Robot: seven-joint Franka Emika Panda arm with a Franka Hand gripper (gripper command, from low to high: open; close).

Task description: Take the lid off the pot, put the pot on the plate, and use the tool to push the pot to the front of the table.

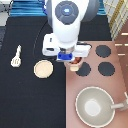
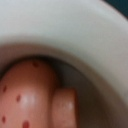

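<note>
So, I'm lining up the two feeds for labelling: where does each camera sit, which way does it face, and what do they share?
Exterior view: fixed high across from the robot, looking steeply down on the table, stove, plate and tool; the arm and gripper show, holding the pot raised at the stove's edge.
Wrist view: on the hand, facing down from very close; no robot body shows.
Shared: the pink pot.
</note>
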